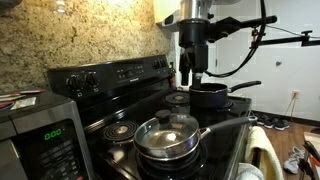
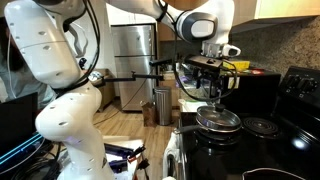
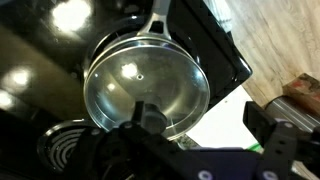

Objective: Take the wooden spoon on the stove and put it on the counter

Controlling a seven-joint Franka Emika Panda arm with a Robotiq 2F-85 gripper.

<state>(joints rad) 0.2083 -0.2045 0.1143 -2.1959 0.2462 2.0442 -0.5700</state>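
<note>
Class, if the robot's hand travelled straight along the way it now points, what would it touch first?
Probably the round glass lid on the shiny steel pan, which the wrist view shows below the downward-pointing hand; depth is unclear.

Arm (image 2: 55,50) reaches fwd w/ gripper (image 1: 187,77) pointing straight down, fingers (image 3: 280,140) spread apart.

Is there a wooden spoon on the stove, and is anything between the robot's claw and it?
I can't find a wooden spoon in any view, so I can't say what blocks it. The gripper hangs over the stove. The wrist view looks down on a lidded silver pan, and a black pot stands close by.
</note>
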